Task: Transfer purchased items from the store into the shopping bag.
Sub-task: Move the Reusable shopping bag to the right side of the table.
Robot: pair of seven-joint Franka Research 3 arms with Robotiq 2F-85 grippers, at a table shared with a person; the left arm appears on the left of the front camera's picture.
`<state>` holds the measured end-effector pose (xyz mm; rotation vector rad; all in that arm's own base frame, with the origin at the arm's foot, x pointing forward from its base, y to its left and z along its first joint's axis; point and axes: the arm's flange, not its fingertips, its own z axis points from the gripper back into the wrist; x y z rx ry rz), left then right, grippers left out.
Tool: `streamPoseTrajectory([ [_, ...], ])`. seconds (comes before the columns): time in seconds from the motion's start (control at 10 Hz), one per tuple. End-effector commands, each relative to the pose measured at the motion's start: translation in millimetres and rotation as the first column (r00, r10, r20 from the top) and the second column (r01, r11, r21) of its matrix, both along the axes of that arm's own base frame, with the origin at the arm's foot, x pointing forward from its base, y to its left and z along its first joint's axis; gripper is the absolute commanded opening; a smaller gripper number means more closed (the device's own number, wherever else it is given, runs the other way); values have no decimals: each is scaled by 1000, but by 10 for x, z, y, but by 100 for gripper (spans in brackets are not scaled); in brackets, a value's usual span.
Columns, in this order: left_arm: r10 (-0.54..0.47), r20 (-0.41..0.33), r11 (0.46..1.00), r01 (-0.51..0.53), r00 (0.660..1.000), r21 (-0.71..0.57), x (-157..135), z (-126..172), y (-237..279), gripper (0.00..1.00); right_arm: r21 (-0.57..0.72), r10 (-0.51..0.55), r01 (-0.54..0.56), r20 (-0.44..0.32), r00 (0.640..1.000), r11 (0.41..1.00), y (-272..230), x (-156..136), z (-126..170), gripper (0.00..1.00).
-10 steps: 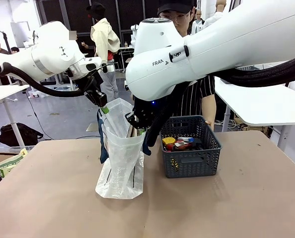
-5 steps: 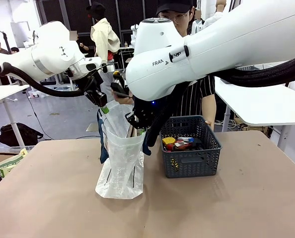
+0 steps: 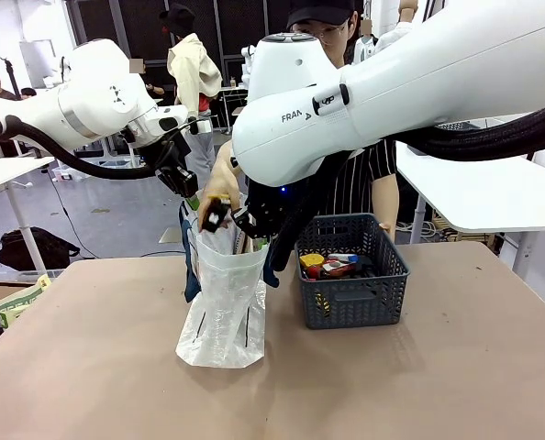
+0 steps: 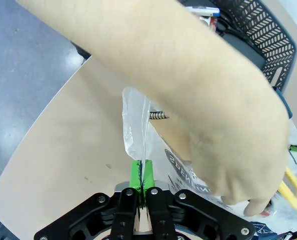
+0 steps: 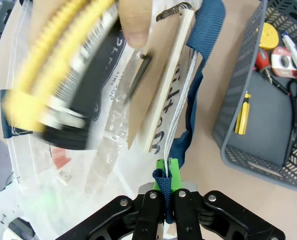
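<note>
The translucent white shopping bag (image 3: 223,302) stands on the table, held open at its mouth. My left gripper (image 3: 192,199) (image 4: 142,171) is shut on the bag's plastic rim. My right gripper (image 3: 260,242) (image 5: 166,169) is shut on a navy strap handle (image 5: 202,30). A person's hand (image 3: 220,191) (image 4: 203,115) holds a black and yellow item (image 3: 214,218) (image 5: 63,75), blurred with motion, at the bag's mouth. A brown spiral notebook (image 5: 161,80) stands inside the bag. The dark grey basket (image 3: 353,298) (image 5: 233,135) to the right holds yellow and red items (image 3: 326,266) (image 5: 266,47).
The person stands at the far side of the table behind my right arm (image 3: 419,82), whose bulk hangs over the basket and bag. Bare brown tabletop (image 3: 438,385) lies in front. A white table (image 3: 493,197) stands at the back right.
The person's hand has come in from behind with the black and yellow item and lowered it from above the bag to its mouth. Both grippers have held still.
</note>
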<state>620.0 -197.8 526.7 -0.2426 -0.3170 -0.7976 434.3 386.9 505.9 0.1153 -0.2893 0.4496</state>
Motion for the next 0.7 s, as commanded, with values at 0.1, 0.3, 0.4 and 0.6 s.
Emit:
streamPoseTrajectory([
  [0.1, 8, 11, 1000, -8, 1000, 2, -42, 6, 34, 0, 3, -2, 2, 1, 1000, 1000, -4, -11, 16, 0],
  [0.3, 8, 11, 1000, -8, 1000, 2, -42, 6, 34, 0, 3, -2, 2, 1, 1000, 1000, -4, -11, 16, 0],
  [0.4, 8, 11, 1000, -8, 1000, 2, -42, 6, 34, 0, 3, -2, 2, 1, 1000, 1000, -4, -11, 16, 0],
  [0.6, 8, 11, 1000, -8, 1000, 2, -42, 6, 34, 0, 3, -2, 2, 1, 1000, 1000, -4, -11, 16, 0],
])
